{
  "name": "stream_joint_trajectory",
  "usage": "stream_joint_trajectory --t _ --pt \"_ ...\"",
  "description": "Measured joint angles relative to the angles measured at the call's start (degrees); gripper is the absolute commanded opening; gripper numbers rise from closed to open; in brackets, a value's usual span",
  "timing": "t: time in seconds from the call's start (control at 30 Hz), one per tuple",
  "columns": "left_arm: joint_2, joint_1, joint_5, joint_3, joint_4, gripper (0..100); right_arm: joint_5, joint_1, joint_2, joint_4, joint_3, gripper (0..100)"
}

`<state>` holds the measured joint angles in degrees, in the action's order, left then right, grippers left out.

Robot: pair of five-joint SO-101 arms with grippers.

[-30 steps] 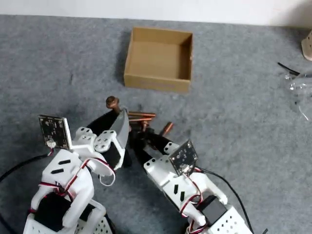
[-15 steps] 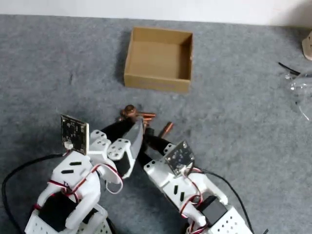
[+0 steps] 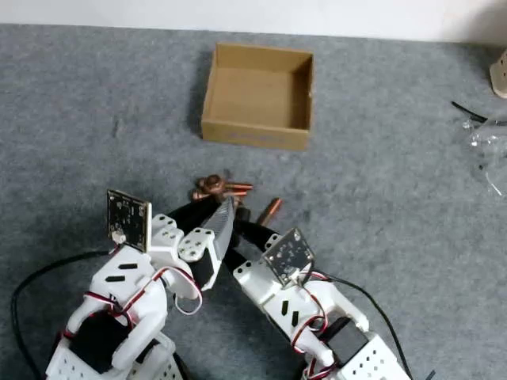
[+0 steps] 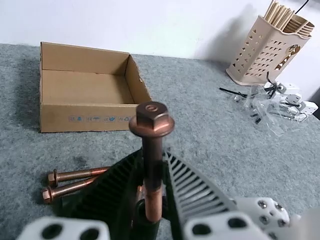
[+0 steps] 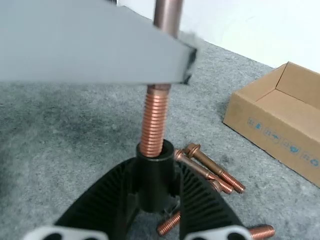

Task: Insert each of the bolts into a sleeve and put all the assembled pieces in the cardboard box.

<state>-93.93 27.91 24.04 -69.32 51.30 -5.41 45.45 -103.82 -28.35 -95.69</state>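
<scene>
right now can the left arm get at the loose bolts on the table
Probably not: its jaws are shut on a bolt set in the sleeve the right arm holds. The loose bolts lie close beyond, unobstructed.

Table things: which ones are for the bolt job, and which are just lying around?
For the job: bolt in the left gripper, black sleeve in the right gripper, loose bolts, cardboard box.
Just lying about: beige holder with sticks, clear plastic bags.

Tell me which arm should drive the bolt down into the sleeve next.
Left. The left gripper holds the bolt upright by its shank, threaded end in the sleeve mouth; the right gripper only clamps the sleeve underneath.
</scene>
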Motion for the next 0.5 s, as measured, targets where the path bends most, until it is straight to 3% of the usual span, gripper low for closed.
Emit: stream_joint_trajectory --t 0.5 --pt "-0.09 -2.73 0.09 -4.31 0.35 0 0.09 0.18 -0.09 0.00 0.00 0.3"
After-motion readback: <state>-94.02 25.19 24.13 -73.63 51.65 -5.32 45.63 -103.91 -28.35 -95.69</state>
